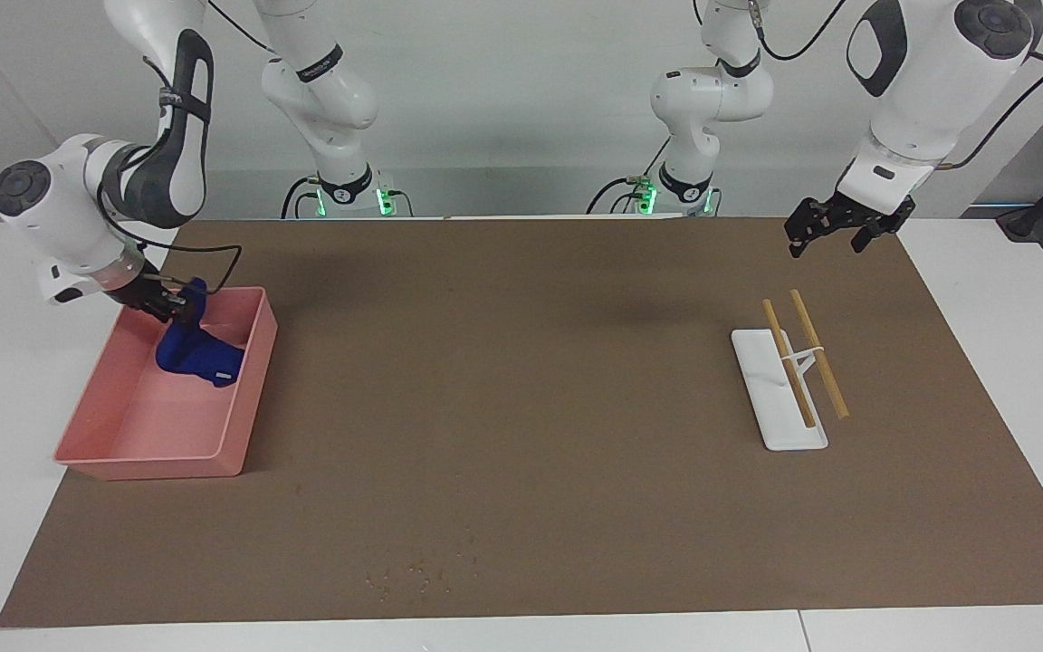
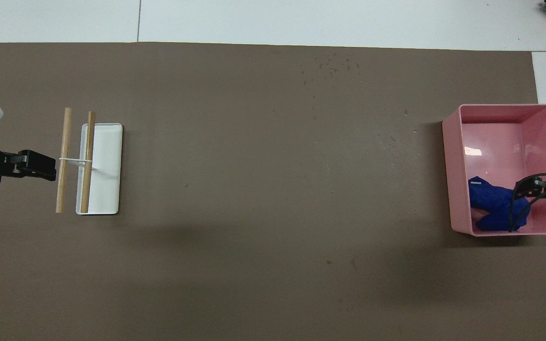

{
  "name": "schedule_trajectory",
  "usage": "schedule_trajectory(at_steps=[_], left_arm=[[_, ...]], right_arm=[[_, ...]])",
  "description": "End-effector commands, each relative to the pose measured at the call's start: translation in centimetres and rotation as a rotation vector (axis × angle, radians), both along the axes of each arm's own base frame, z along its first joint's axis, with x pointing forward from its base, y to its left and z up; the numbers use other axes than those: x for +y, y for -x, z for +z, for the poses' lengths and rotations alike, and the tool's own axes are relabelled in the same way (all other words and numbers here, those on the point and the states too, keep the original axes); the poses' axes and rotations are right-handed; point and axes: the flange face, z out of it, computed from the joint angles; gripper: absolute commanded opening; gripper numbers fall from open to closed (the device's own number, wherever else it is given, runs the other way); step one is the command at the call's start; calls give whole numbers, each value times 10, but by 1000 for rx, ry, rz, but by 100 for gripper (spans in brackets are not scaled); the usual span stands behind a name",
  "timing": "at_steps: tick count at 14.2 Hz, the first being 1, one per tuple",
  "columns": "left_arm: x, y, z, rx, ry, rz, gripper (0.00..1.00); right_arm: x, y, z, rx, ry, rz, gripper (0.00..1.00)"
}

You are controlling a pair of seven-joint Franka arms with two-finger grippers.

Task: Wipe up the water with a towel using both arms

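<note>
Two arms are in your view, one at each end of the table (image 1: 521, 580), which carries a brown mat (image 1: 521, 407). Your right pincer (image 1: 170, 303) sits low over the pink bin (image 1: 254, 371) at the right arm's end, at the corner of the bin nearest the robots. Whether its fingers are spread or pinching you cannot tell from either view; the top fold of the towel (image 1: 198, 354) rises right up against them, so contact cannot be ruled out. The towel itself lies crumpled inside the bin, on the bin floor in the part nearer the robots, with its small pale label (image 1: 224, 376) turned up. In the overhead view you see the same blue heap (image 2: 495, 208) inside the bin (image 2: 453, 166) with the right pincer (image 2: 536, 184) partly over it.

Your left pincer (image 1: 838, 226) hangs in the air with its fingers spread, holding nothing. From overhead it (image 2: 40, 164) shows just beside the wooden sticks (image 2: 64, 158); the facing view shows it well above the mat. Those two sticks (image 1: 807, 358) lie side by side, joined by a white band, partly across a white tray (image 1: 770, 407) at the left arm's end. A scatter of small specks (image 1: 413, 570) marks the mat toward the edge farthest from the robots.
</note>
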Motion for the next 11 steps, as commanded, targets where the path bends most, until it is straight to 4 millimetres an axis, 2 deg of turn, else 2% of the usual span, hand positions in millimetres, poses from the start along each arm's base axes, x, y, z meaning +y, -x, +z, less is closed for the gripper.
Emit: schedule_trajectory(at_steps=[1, 4, 6, 7, 9, 11], left_arm=[[0, 5, 6, -4, -10, -4, 100], [-8, 4, 14, -22, -11, -19, 100], [-34, 6, 32, -56, -8, -60, 100], [-38, 7, 35, -58, 9, -64, 100], [-39, 7, 38, -57, 88, -28, 100], [-36, 7, 37, -52, 88, -22, 100]], right_arm=[[15, -8, 51, -17, 32, 41, 99], [59, -11, 100, -67, 38, 103, 100], [98, -15, 124, -62, 34, 128, 100], [120, -18, 135, -54, 34, 135, 100], [162, -22, 152, -60, 38, 148, 100], [192, -27, 174, -85, 41, 154, 100]])
